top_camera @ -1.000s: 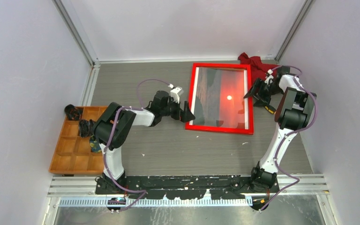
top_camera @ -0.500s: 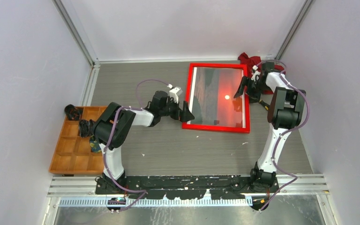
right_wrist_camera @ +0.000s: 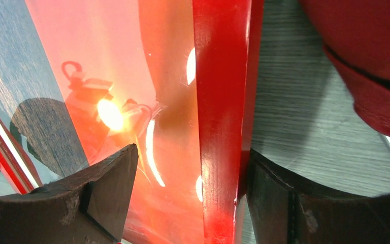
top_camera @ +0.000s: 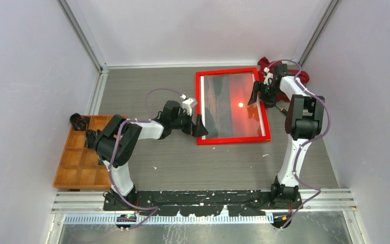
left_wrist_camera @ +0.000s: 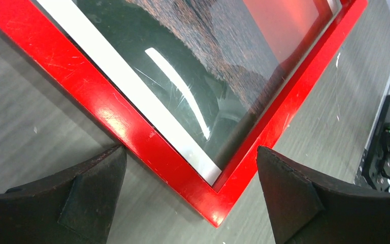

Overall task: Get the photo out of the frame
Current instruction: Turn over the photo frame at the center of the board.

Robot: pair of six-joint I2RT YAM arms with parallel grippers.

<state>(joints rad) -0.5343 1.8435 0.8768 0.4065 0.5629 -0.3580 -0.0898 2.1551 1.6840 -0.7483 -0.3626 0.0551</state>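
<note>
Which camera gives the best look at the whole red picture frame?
The top external view: the frame shows whole, all four sides. The left wrist view catches only one corner; the right wrist view only a stretch of one side, very close up.

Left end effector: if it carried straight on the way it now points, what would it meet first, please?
Most likely the frame: the left end effector is open, and the red near corner lies just ahead between its fingers. Depth is hard to judge.

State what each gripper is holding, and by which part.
Nothing is clamped. The right gripper straddles the right-hand rail of the frame, jaws open. The left gripper, wide open, brackets its near-left corner.
</note>
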